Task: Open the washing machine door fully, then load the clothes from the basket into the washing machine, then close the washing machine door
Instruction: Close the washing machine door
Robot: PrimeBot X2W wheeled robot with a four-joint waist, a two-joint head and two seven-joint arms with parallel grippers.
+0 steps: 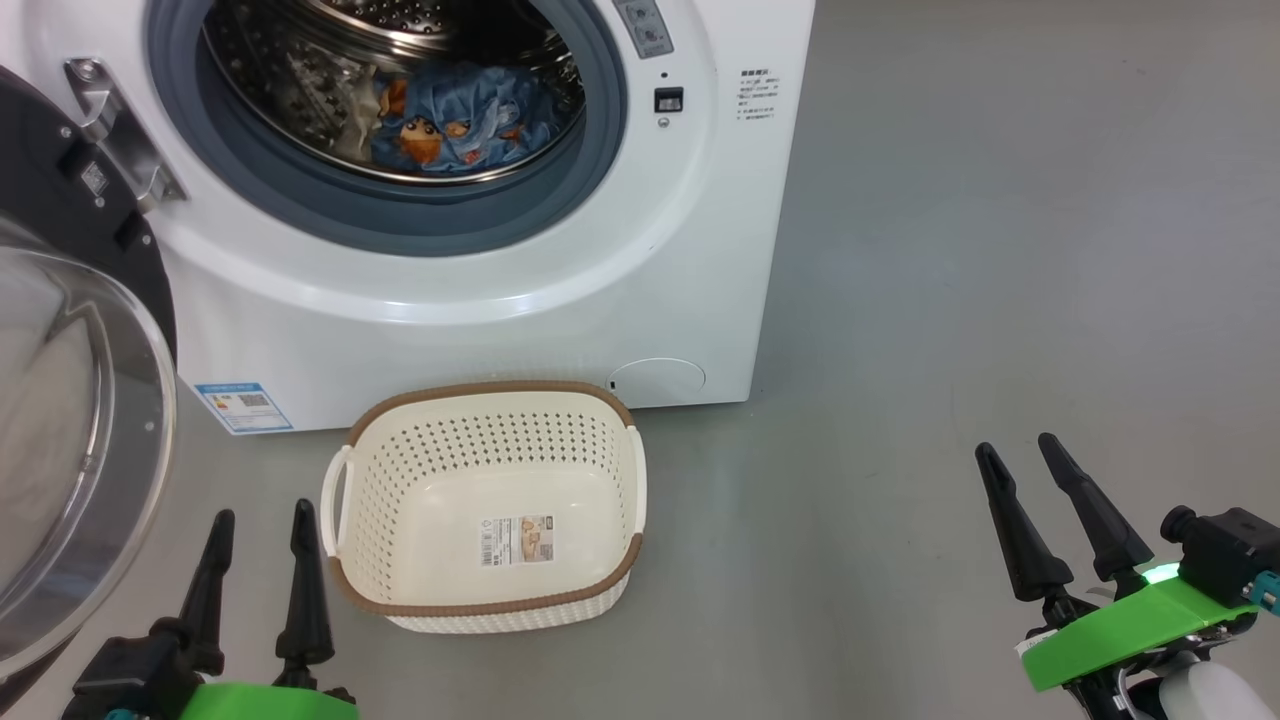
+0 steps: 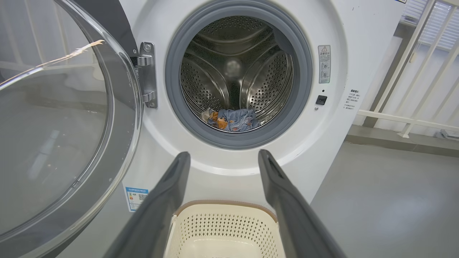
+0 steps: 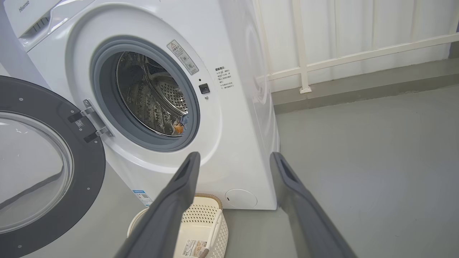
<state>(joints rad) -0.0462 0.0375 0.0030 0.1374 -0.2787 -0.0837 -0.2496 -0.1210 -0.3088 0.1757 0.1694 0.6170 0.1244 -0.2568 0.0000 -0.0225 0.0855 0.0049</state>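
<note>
The white washing machine stands with its door swung wide to the left on a metal hinge. Light-blue clothes with orange-brown prints lie at the bottom of the steel drum, also seen as clothes in the left wrist view. The cream basket sits on the floor before the machine, holding nothing but a label. My left gripper is open just left of the basket. My right gripper is open over bare floor at the right. The door fills the left of the left wrist view.
Grey floor stretches to the right of the machine. A white railing and a low ledge run behind it. The open door's glass bowl bulges out close to my left arm.
</note>
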